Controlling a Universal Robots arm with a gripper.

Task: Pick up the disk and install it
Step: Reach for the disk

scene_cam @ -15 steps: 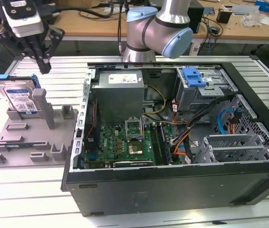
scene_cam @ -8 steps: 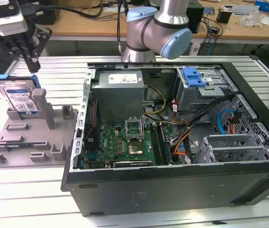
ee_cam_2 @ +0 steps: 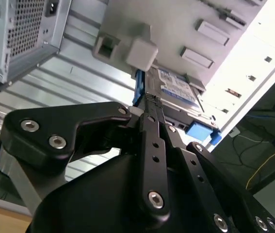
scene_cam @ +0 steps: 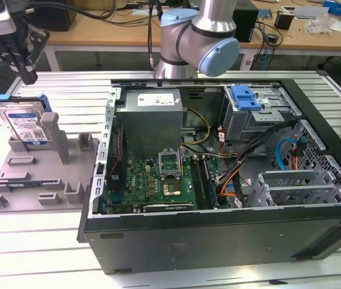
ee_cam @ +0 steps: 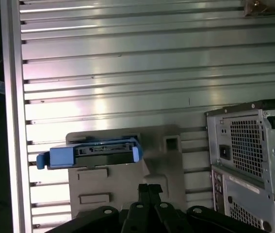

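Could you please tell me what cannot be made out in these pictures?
Lower edge of the disk: exterior view, sunk into the grey holder.
Label of the disk: second wrist view, partly covered by the gripper.
Upper body of the gripper: exterior view, cut off by the top edge.
Inside of the drive cage: exterior view, hidden by its own walls.

Slatted metal table (scene_cam: 38,253); behind, seemingly a cluttered wooden desk (scene_cam: 302,37)
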